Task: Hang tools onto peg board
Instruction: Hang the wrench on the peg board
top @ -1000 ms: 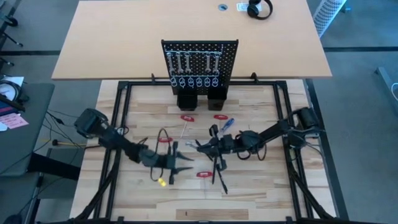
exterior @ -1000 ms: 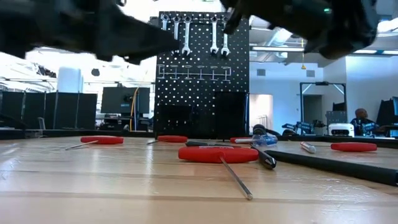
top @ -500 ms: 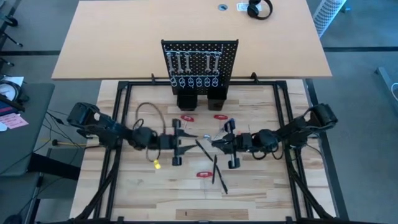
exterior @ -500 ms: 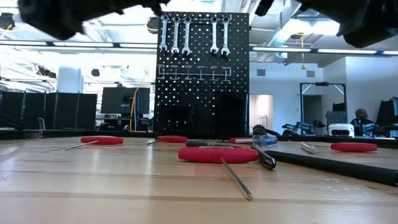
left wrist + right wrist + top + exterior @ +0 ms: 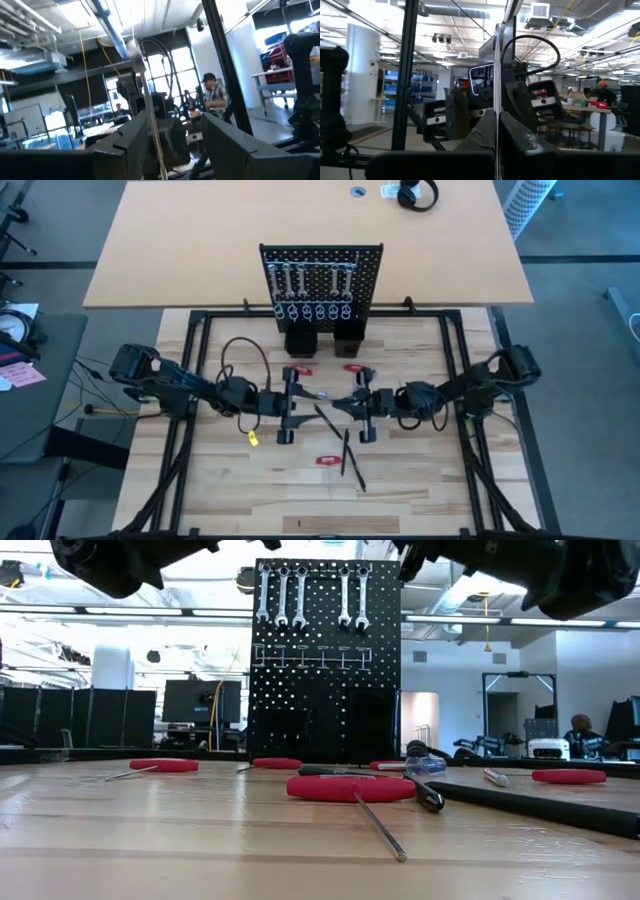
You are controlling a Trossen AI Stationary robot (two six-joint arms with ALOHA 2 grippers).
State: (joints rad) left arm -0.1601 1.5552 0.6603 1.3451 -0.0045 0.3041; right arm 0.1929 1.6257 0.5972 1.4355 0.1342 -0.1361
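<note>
Your right gripper is pinching a thin silver wrench between pressed fingers, facing your left gripper over mid-table. That one is spread, with the same wrench standing between its fingers. Other tools are lying just beside both, while the peg board is standing well apart.

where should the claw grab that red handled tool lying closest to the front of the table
Grip the red handle across its narrow width, coming straight down from above. It lies flat and is the thickest part. The thin shaft lies low against the table, so it would likely give the fingers little to close on.
</note>
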